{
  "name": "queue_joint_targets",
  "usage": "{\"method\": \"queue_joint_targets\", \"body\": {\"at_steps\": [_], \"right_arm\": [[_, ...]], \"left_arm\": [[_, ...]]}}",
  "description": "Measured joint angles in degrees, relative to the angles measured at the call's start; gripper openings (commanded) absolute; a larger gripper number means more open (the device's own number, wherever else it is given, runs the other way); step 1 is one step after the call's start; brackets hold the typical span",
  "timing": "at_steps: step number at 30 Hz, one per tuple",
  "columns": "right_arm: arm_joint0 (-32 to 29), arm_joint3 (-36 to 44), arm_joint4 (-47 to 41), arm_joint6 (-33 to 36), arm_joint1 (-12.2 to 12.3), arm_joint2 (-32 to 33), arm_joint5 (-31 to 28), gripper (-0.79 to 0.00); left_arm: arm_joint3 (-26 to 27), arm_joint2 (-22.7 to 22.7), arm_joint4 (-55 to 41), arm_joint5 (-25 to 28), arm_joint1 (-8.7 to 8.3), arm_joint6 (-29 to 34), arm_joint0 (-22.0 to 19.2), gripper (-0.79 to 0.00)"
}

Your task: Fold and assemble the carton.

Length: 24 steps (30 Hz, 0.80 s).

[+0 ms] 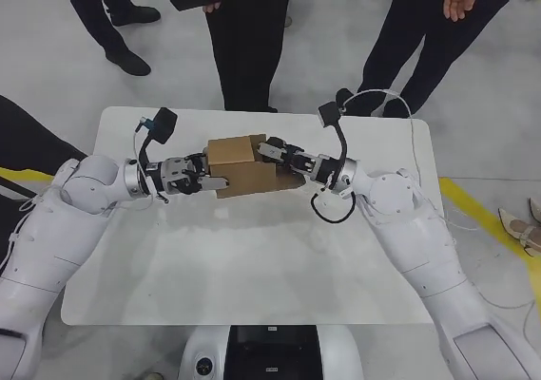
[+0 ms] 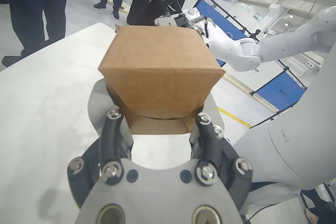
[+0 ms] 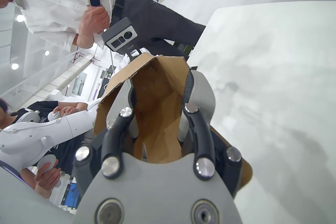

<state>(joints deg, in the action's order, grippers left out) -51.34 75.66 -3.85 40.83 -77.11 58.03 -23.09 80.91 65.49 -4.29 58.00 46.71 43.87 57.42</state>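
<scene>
A brown carton (image 1: 241, 163) is held well above the white table (image 1: 251, 275) near its far middle, between both arms. In the left wrist view the carton (image 2: 160, 70) shows a closed top face, and its near end sits between the fingers (image 2: 207, 114) of my left gripper (image 2: 160, 114), which is shut on it. My left gripper (image 1: 201, 174) grips the carton's left end in the top view. My right gripper (image 1: 272, 152) is at the carton's right end. There the open end of the carton (image 3: 157, 93) has the fingers (image 3: 198, 93) of my right gripper (image 3: 160, 96) closing at it, still apart.
Several people stand along the table's far edge (image 1: 251, 110), close behind the carton. The near half of the table is bare white surface. Yellow floor tape (image 1: 527, 256) runs to the right of the table.
</scene>
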Motion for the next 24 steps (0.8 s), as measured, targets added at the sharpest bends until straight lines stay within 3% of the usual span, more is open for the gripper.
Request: {"method": "queue_joint_targets", "body": {"at_steps": [1,2,4,5,16,24], "right_arm": [[-0.3,0.3,0.5,-0.4,0.1,0.2,0.3,-0.573],[-0.7,0.7,1.2,-0.9,0.2,0.4,0.7,-0.662],[-1.4,1.5,2.6,-2.0,0.3,0.8,1.5,-0.767],[-1.7,1.9,3.0,-2.4,0.4,1.0,1.8,-0.785],[-6.8,9.6,5.3,-7.0,1.0,2.5,3.3,-0.785],[-11.4,19.1,5.0,-6.7,1.6,3.7,9.3,-0.785]], "left_arm": [[0.0,0.3,0.4,0.0,0.01,-0.4,0.2,-0.326],[0.0,0.7,0.9,0.0,0.02,-0.9,0.5,-0.329],[-0.1,1.5,2.1,0.0,0.00,-1.9,1.0,-0.329],[-0.1,1.8,2.7,0.0,-0.02,-2.3,1.2,-0.329],[-0.5,4.7,10.1,0.0,-0.22,-9.8,3.7,-0.391],[0.3,5.1,14.7,0.0,-0.45,-15.1,4.6,-0.394]]}}
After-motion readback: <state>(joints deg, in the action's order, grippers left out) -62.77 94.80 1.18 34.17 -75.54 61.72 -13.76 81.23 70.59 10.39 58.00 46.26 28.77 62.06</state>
